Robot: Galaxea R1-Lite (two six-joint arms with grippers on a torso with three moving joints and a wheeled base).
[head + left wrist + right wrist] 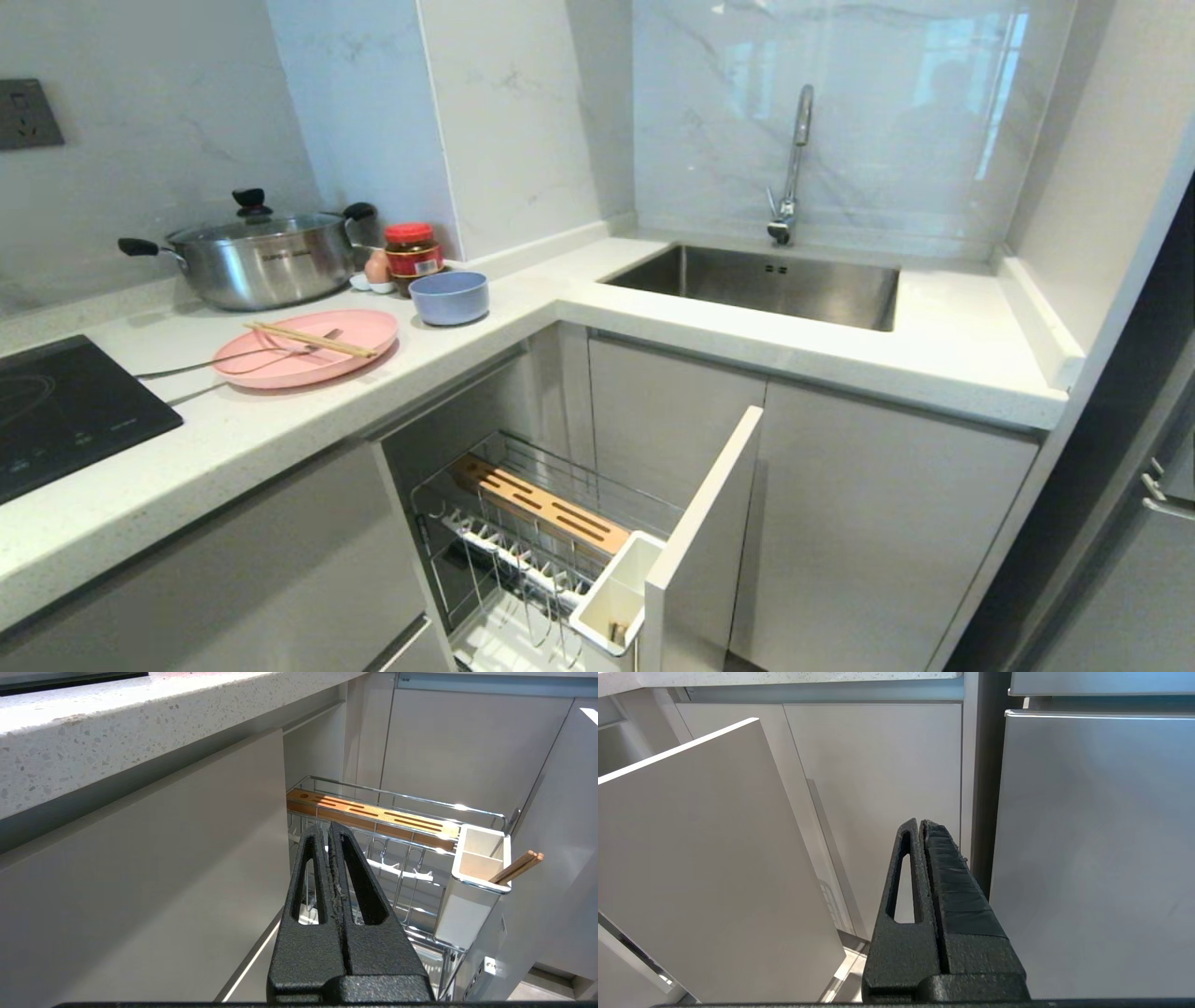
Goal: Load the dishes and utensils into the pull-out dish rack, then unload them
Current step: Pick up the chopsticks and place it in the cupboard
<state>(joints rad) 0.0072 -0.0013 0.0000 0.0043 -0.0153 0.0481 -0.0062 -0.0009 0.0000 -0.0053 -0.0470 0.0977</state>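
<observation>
On the counter lies the pink plate (306, 359) with wooden chopsticks (313, 341) across it and a slim silver utensil (201, 363) reaching off its left rim. The pale-blue bowl (450, 297) stands just behind the plate. Below the counter the pull-out dish rack (523, 560) stands pulled out, showing its wooden board (541, 504), white cup (611, 588) and front panel (700, 541). My left gripper (327, 828) is shut and empty, low beside the rack (397, 798). Two wooden sticks (516, 867) poke from its cup (472, 891). My right gripper (920, 823) is shut and empty.
A lidded steel pot (257, 257), a red-capped jar (412, 254) and an egg (376, 269) stand behind the dishes. An induction hob (65, 411) is at the left, the steel sink (766, 280) with its tap at the right. A grey appliance door (1092, 849) faces the right gripper.
</observation>
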